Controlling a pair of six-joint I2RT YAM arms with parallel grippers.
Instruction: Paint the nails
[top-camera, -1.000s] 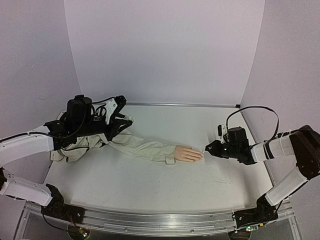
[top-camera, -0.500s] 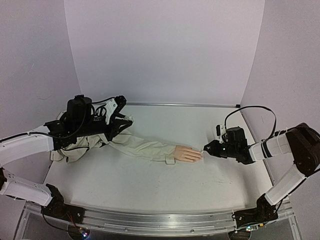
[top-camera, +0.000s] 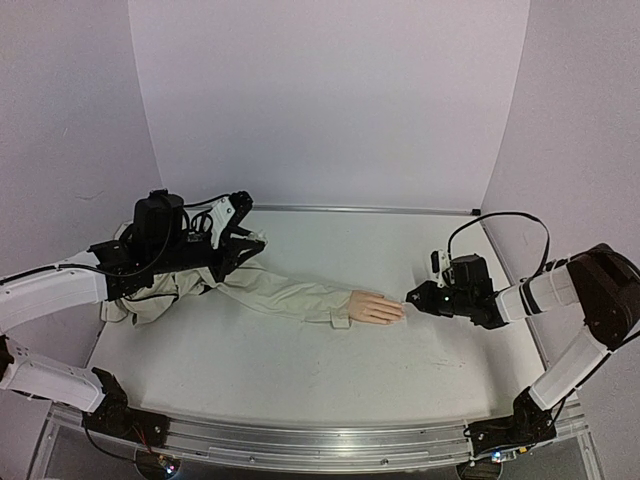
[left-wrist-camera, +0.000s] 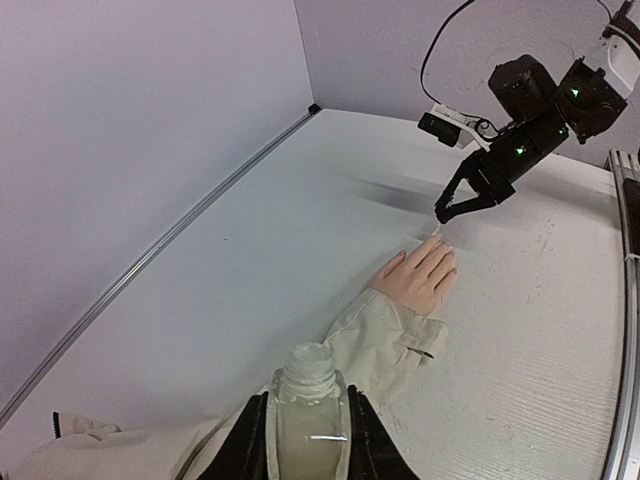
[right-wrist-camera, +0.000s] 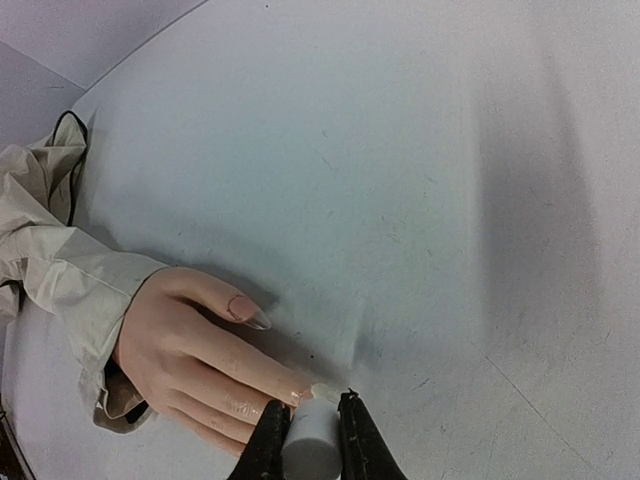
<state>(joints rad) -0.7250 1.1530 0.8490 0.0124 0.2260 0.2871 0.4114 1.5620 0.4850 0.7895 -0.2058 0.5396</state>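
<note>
Peach hand (top-camera: 375, 308), painting step: right jaws grip applicator (right-wrist-camera: 312, 440) at nail (right-wrist-camera: 300, 392), 3 o'clock; left jaws hold bottle (left-wrist-camera: 307, 410). Next: light stroke.

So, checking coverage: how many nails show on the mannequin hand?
1 clearly: the pinkish thumb nail of the peach mannequin hand, right wrist view. Others are hidden or too blurred to tell.

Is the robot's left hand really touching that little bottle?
Touching. The left wrist view shows the left gripper closed on the bottle, its two fingers pressed against both sides with no gap.
</note>
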